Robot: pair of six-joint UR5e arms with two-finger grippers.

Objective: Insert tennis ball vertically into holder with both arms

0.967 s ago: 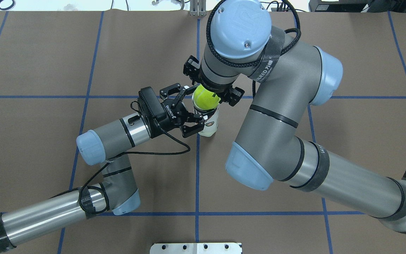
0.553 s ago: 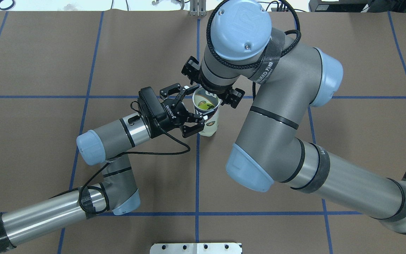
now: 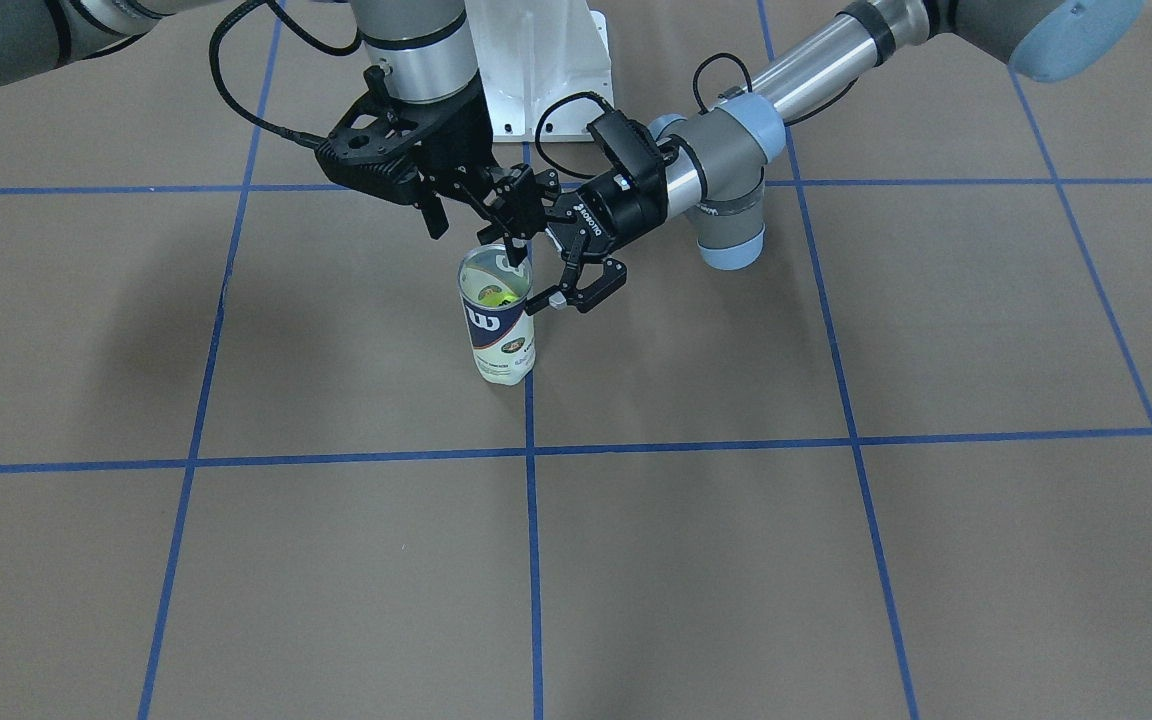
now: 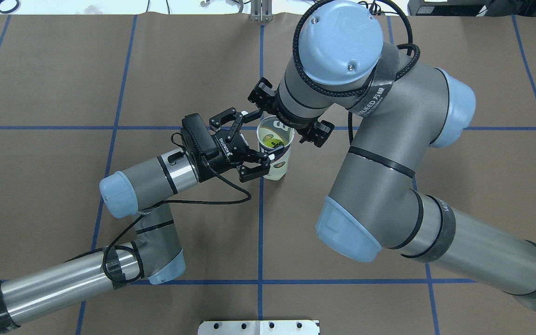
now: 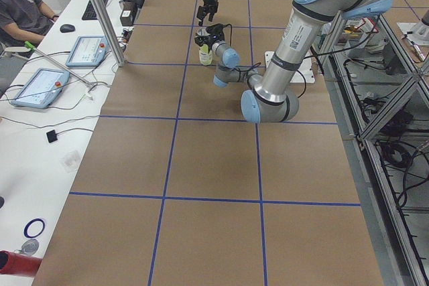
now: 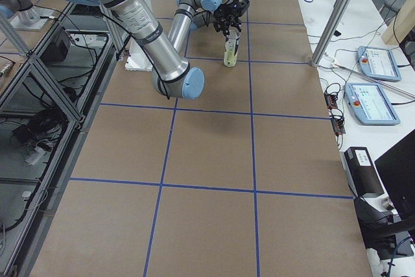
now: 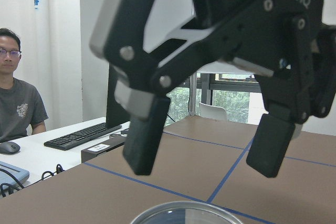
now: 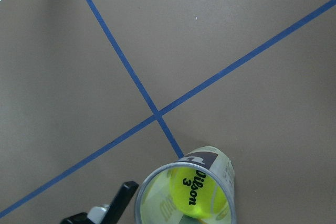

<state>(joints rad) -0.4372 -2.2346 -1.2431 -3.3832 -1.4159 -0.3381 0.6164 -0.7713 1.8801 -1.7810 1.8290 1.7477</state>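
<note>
The holder (image 4: 279, 164), a clear Wilson can, stands upright on the brown table, also in the front view (image 3: 502, 340). A yellow tennis ball (image 4: 272, 137) lies inside it, seen from above in the right wrist view (image 8: 197, 190). My left gripper (image 4: 257, 138) is open, with one finger on each side of the can's upper part. In the left wrist view its pads (image 7: 147, 135) stand apart above the can's rim (image 7: 184, 214). My right gripper (image 3: 471, 228) hangs open and empty just above and behind the can's mouth. In the overhead view its wrist mostly hides it.
Blue tape lines cross the table. The white pedestal base (image 3: 536, 60) stands behind the can on the robot's side. A metal plate (image 4: 258, 327) lies at the near edge. An operator (image 5: 20, 11) sits with tablets beside the table's far side.
The ball, held at the can's mouth by the right gripper, has dropped into the can. The right arm has since shifted to the right. The left gripper has stayed in place.
</note>
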